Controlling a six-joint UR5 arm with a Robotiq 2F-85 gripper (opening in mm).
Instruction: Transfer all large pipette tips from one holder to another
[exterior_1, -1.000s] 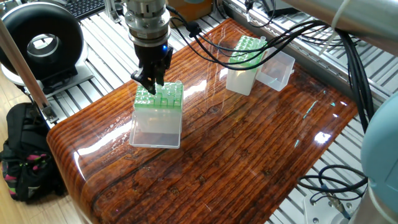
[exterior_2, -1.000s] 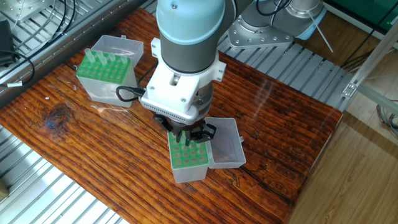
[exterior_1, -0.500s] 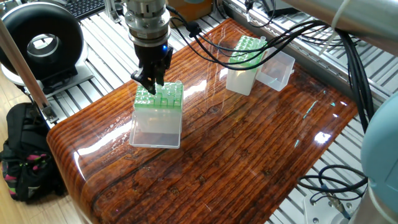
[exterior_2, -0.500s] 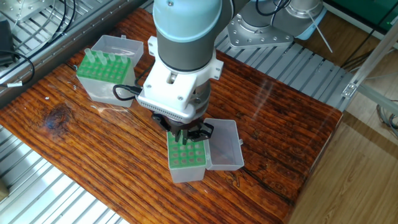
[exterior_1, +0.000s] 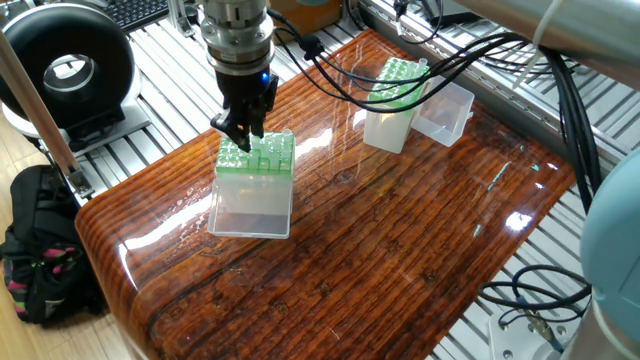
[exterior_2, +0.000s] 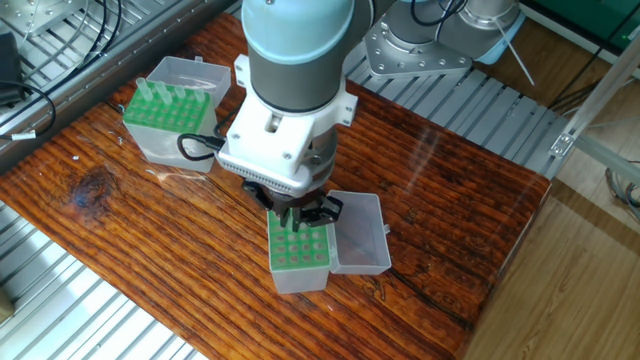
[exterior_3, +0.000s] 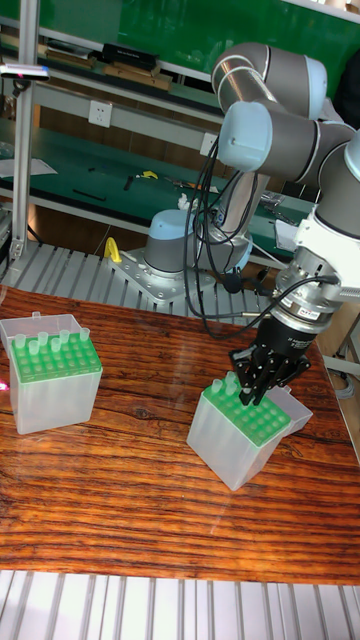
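Note:
My gripper (exterior_1: 243, 137) points straight down onto the green top of the near holder (exterior_1: 252, 195), near the middle of its far edge. Its fingers are pinched close on a large pipette tip (exterior_3: 233, 384) that stands there; most of the tip is hidden. From the other side, the gripper (exterior_2: 295, 217) covers the back rows of this holder (exterior_2: 298, 255). In the tall view the gripper (exterior_3: 254, 392) sits on the holder (exterior_3: 238, 440). The second holder (exterior_2: 168, 122) carries several upright tips (exterior_2: 158, 92) and also shows in the two remaining views (exterior_1: 392, 92) (exterior_3: 48, 372).
Each holder's clear lid hangs open beside it (exterior_2: 362, 235) (exterior_1: 447, 110). The wooden tabletop (exterior_1: 400, 230) ends in a slotted metal frame (exterior_2: 60, 300). Black cables (exterior_1: 420, 55) trail from the arm. A black bag (exterior_1: 40, 250) lies on the floor at the left.
The arm has drifted slightly to the left in the other fixed view, and the near holder has shifted a little with it. The fingers stay pinched.

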